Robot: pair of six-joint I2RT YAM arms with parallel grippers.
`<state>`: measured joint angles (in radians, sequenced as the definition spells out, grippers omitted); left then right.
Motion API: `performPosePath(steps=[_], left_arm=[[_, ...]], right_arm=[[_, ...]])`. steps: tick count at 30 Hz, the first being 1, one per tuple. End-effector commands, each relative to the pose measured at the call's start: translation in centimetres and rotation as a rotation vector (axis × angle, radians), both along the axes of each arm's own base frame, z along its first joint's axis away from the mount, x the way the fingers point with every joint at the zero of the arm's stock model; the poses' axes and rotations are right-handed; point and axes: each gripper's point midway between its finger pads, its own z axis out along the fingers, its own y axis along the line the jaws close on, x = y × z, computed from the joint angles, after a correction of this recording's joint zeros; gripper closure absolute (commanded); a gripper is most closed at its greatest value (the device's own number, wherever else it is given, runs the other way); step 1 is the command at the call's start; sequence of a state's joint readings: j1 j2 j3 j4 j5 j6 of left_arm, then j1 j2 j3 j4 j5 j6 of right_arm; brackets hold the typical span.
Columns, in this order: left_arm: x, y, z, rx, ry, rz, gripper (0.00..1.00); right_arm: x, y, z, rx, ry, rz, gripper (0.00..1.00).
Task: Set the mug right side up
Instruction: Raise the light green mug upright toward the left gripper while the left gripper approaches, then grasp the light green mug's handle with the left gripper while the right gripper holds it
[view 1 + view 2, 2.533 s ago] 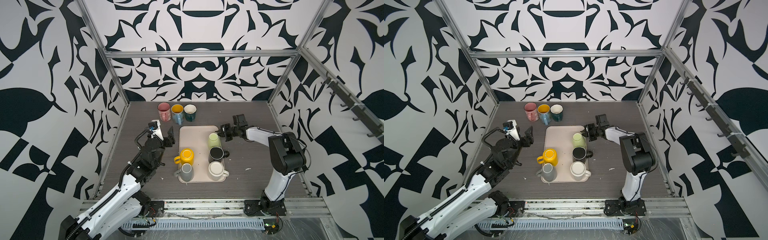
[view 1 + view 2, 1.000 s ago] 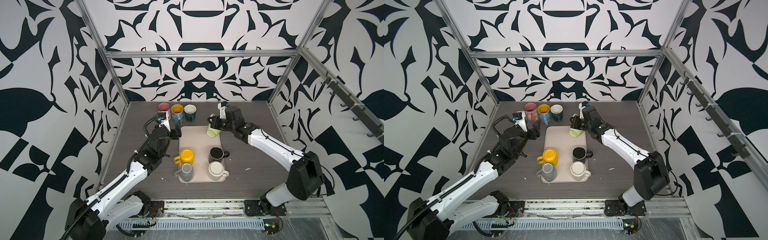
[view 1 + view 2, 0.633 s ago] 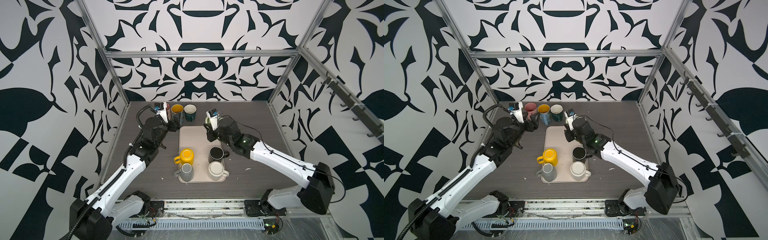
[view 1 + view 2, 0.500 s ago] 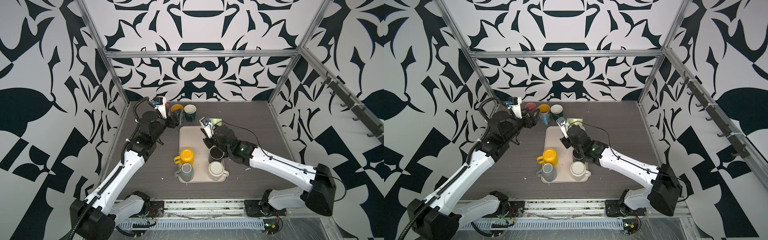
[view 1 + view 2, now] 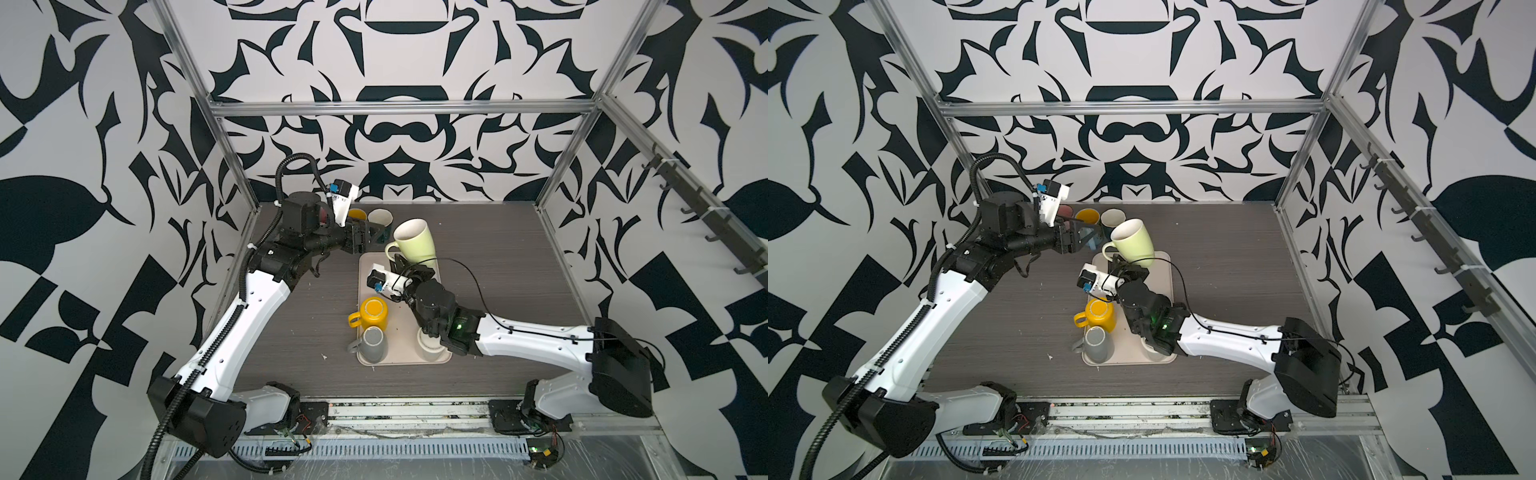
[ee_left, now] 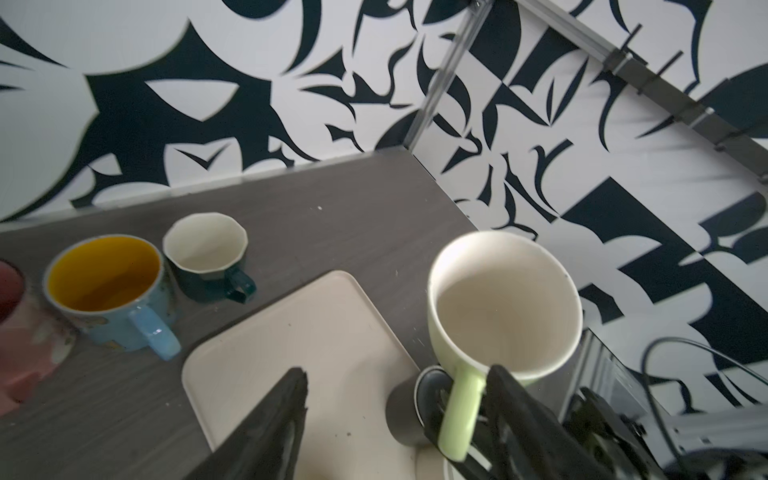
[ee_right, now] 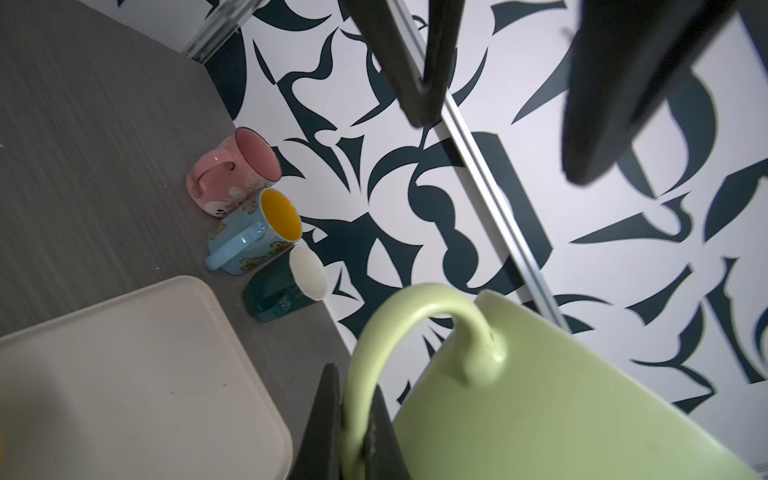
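The light green mug [image 5: 411, 241] [image 5: 1136, 243] hangs in the air over the far end of the beige tray [image 5: 365, 266], its cream mouth facing up toward the top camera. My right gripper [image 5: 401, 262] [image 7: 353, 380] is shut on the mug's handle [image 7: 415, 307] from below. My left gripper [image 5: 374, 232] [image 6: 397, 374] stands open just left of the mug. In the left wrist view the mug [image 6: 505, 307] shows its handle between the two fingers, close to one finger [image 6: 505, 386]; I cannot tell whether they touch.
On the tray stand a yellow mug [image 5: 372, 313] and a grey mug [image 5: 372, 343], both bottom up, a white mug [image 5: 430, 347] half under my right arm, and a black mug [image 6: 403, 411]. Pink [image 7: 232, 174], blue [image 7: 253, 237] and dark green [image 7: 286, 286] mugs line the back wall.
My right arm swung round and raised the green mug, turning its mouth upward. My left arm rose and reached in toward the mug from the left.
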<state>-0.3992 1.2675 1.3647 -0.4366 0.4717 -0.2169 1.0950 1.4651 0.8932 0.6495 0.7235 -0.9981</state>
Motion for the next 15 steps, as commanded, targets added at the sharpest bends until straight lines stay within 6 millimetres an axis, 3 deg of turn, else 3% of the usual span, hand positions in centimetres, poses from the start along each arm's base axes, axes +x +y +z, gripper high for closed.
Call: performPosePath(steps=[1,9,15], left_arm=[[-1.9,-0.7,-1.1,0.019,0.100,-0.113,0.29],[-2.5,-0.5,-2.9,0.058,0.174,-0.121,0.32],[-2.5,-0.9,-2.9,0.040,0.185,-0.140,0.35]], right_arm=[[-0.2,-1.7,7.3,0.107,-0.237,-0.087,1.00],[0.1,-1.4,7.9,0.102,-0.294,-0.117,1.00],[0.0,-1.3,8.1,0.105,-0.298,-0.105,1.00]])
